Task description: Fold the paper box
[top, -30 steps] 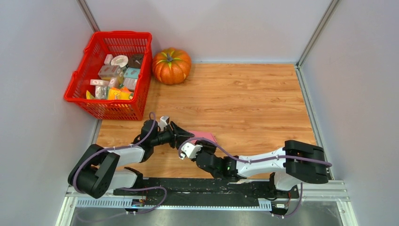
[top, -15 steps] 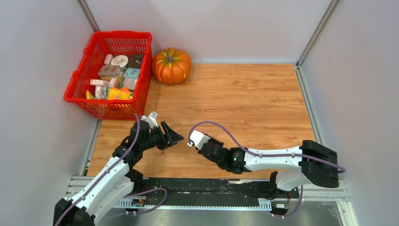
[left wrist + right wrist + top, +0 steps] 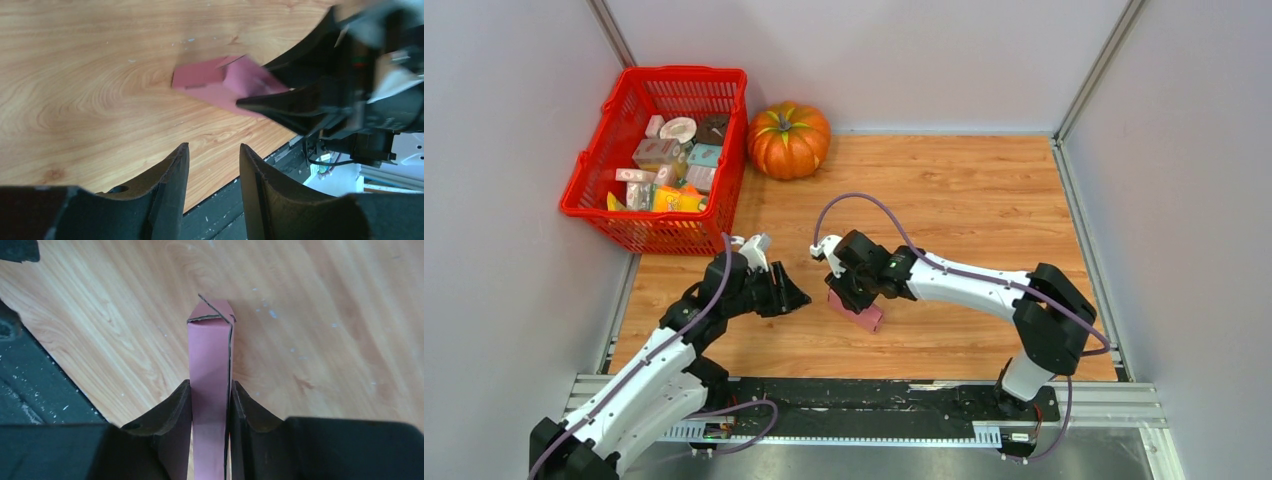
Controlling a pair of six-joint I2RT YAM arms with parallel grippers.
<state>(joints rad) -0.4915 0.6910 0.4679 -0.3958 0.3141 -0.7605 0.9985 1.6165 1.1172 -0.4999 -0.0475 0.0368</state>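
Over the counter [image 3: 984, 190] the right hand [image 3: 211, 386] was kept, clamped on the half-folded paper box [image 3: 210, 340]; the left hand [image 3: 212, 150] was seen released beside it. End flaps were judged due for tucking next.

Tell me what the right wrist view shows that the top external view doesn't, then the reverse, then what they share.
Only the right wrist view: the fingers of the right hand press both long sides of the paper box, and the flap seams at its far end show.
Only the top external view: the red basket of goods, the pumpkin, and the left hand beside the box, apart from it.
Both: the pink box in the right hand, over the wooden table.
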